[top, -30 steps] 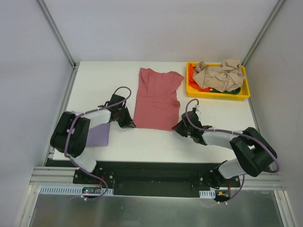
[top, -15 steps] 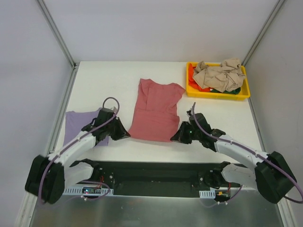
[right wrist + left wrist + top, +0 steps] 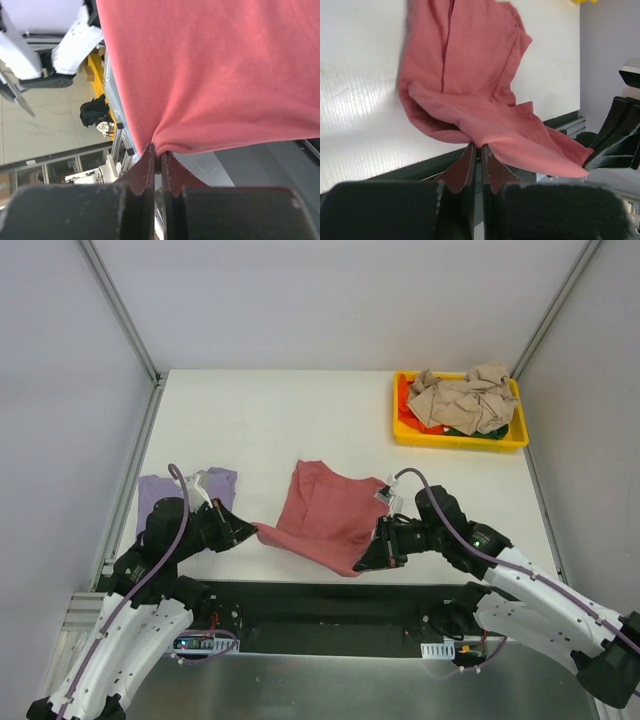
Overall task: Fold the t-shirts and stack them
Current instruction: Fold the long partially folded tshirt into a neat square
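Note:
The dusty red-pink t-shirt [image 3: 330, 515] lies at the table's near edge with its near hem lifted between both arms. My left gripper [image 3: 250, 531] is shut on the hem's left corner; in the left wrist view the cloth [image 3: 470, 75] drapes away from my pinched left gripper [image 3: 480, 146]. My right gripper [image 3: 366, 558] is shut on the hem's right corner, and the shirt [image 3: 215, 65] fills the right wrist view above that gripper [image 3: 160, 152]. A lavender t-shirt [image 3: 160, 492] lies flat at the left. Beige [image 3: 462, 395], red [image 3: 408, 400] and dark green [image 3: 497, 431] t-shirts are heaped in the tray.
The yellow tray [image 3: 455, 441] stands at the back right of the white table [image 3: 270, 410]. A metal frame rail [image 3: 320, 595] runs along the near edge, under the lifted hem. Grey walls close the left, right and back sides.
Both arms have pulled toward the near edge, dragging the red-pink shirt with them from the table's middle. The right gripper has closed on the hem; the lavender shirt is partly hidden under the left arm.

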